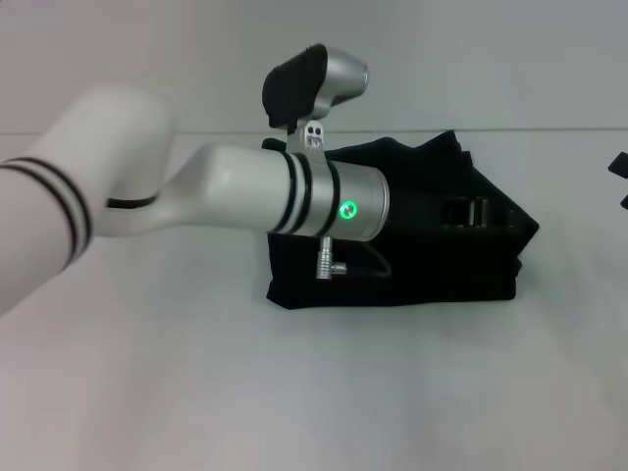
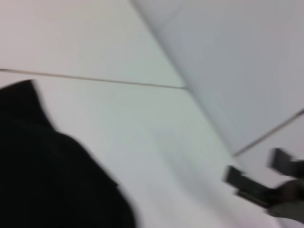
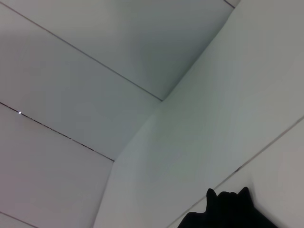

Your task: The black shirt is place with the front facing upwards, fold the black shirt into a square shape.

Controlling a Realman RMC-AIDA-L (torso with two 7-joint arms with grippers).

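Observation:
The black shirt (image 1: 412, 265) lies bunched into a rough, uneven rectangle on the white table, with a raised fold at its far edge and no lettering showing. My left arm reaches across it from the left, and the left gripper (image 1: 466, 212) is raised well above the shirt's right part, dark against the cloth. Part of the shirt (image 2: 47, 180) fills the near corner of the left wrist view, and a tip of the shirt (image 3: 228, 211) shows in the right wrist view. My right gripper (image 1: 622, 183) is at the far right table edge, apart from the shirt, with its fingers (image 2: 235, 176) spread.
The white table (image 1: 314, 392) runs bare around the shirt on the near side and to the left. A white wall (image 3: 118, 57) stands behind the table. My left forearm (image 1: 245, 191) hides the shirt's left far part.

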